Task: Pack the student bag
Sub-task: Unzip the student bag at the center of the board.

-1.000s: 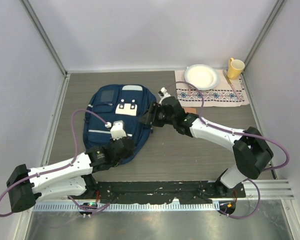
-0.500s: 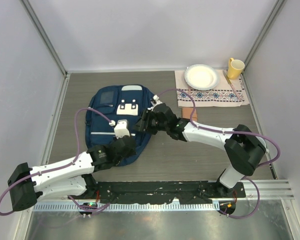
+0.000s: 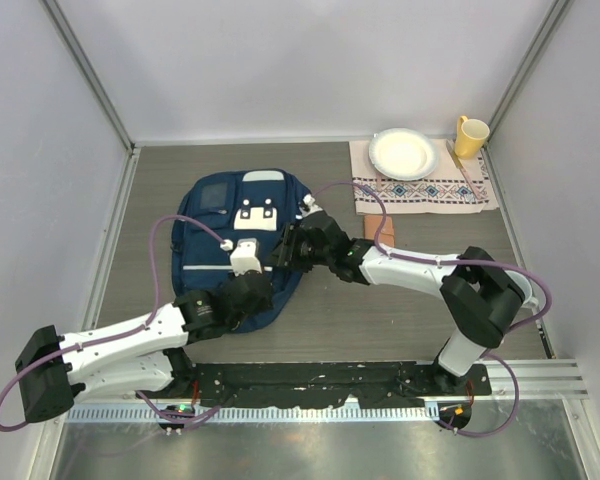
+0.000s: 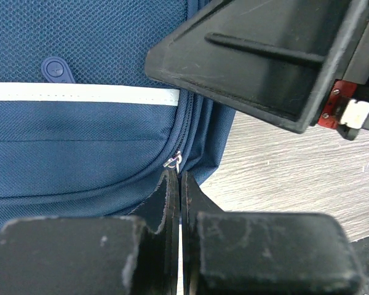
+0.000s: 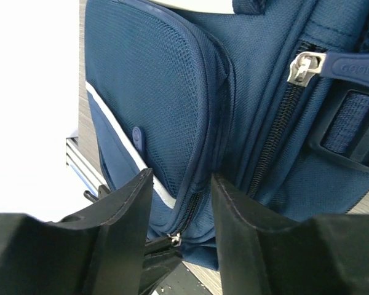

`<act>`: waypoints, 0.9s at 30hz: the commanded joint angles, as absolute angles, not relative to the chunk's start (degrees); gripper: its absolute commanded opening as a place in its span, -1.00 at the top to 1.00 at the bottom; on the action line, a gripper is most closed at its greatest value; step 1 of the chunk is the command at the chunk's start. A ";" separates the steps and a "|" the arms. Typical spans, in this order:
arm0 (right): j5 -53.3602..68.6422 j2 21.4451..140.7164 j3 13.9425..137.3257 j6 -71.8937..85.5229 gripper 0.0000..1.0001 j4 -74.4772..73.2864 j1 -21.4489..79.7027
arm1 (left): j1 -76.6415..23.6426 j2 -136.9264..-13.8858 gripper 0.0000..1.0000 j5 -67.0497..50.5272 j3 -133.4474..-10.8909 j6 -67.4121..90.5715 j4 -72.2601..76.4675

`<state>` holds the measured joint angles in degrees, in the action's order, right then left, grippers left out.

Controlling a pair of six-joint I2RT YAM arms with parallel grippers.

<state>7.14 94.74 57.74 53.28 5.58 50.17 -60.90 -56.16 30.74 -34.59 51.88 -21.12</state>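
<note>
From above, we see the student bag lying flat on the grey surface, left of centre, with its front pockets facing up. The left gripper sits at the bag's near right edge. The right gripper is just beyond it on the same edge. Well apart, in the far right corner, a white plate rests on a patterned cloth, with a yellow mug beside it.

From the left wrist, we see the jaws closed together, their tips right at a small metal zip slider on the bag's side seam. We cannot tell whether its pull is pinched between them. The right gripper's black body hangs just above.

From the right wrist, we see the jaws partly open, straddling the raised edge of the front pocket. One finger is on the mesh side, and nothing is clamped. A blue pull lies on the main zip nearby.
</note>
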 commanded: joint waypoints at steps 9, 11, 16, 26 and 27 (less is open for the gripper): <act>0.26 94.57 64.42 46.24 0.98 1.06 47.64 | -61.61 -56.51 1.00 28.64 -37.88 50.01 -19.32; 0.26 94.31 65.38 44.75 0.98 0.35 45.89 | -61.52 -56.16 1.00 32.40 -38.14 52.11 -25.38; -2.11 94.04 66.53 42.72 0.98 -2.63 43.95 | -60.91 -53.53 1.00 40.86 -38.23 58.52 -41.36; -1.32 94.04 69.17 39.64 0.98 -3.87 39.20 | -54.67 -47.99 1.00 40.35 -36.12 58.01 -45.28; -0.80 94.57 69.78 39.12 0.98 -3.78 38.76 | -54.67 -48.34 1.00 39.04 -35.95 55.92 -43.70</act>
